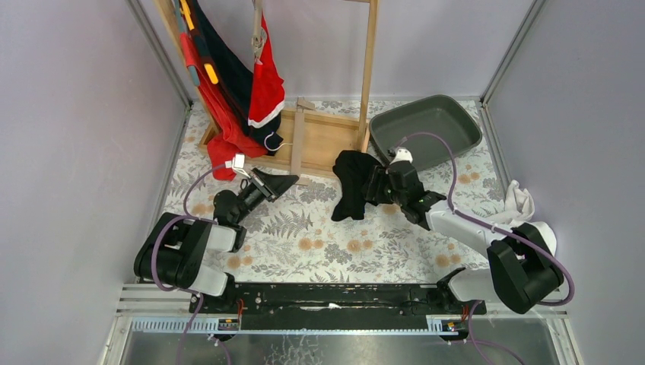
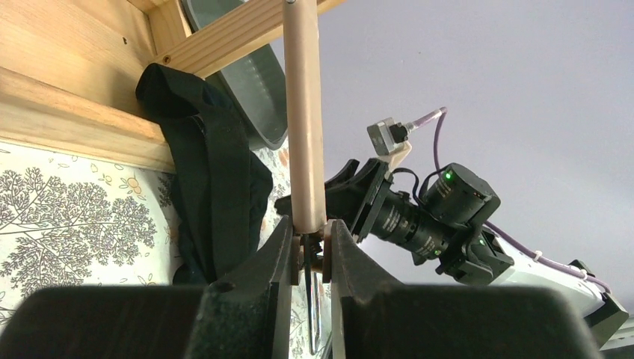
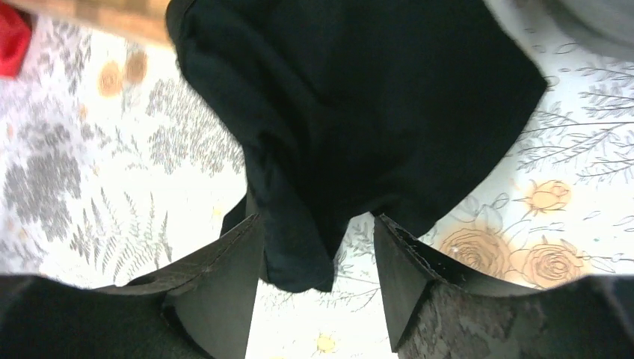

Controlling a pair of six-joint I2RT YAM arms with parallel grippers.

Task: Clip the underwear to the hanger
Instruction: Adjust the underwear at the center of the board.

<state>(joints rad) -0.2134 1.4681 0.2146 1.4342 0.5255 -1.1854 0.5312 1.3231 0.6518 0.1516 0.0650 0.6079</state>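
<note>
The black underwear [image 1: 351, 185] lies crumpled on the floral table against the wooden rack base; it also shows in the left wrist view [image 2: 217, 187] and the right wrist view [image 3: 359, 112]. My right gripper [image 1: 371, 187] is open, its jaws [image 3: 318, 232] standing above the fabric without clamping it. The wooden hanger bar [image 1: 298, 141] runs up from my left gripper [image 1: 291, 181]. In the left wrist view my left gripper [image 2: 308, 233] is shut on the hanger's clip [image 2: 309, 250] at the end of the bar [image 2: 303, 112].
A wooden rack [image 1: 327, 141] stands at the back with red and dark garments [image 1: 236, 91] hung on its left. A grey tub [image 1: 427, 125] sits at the back right. A white cloth [image 1: 519, 201] lies by the right arm.
</note>
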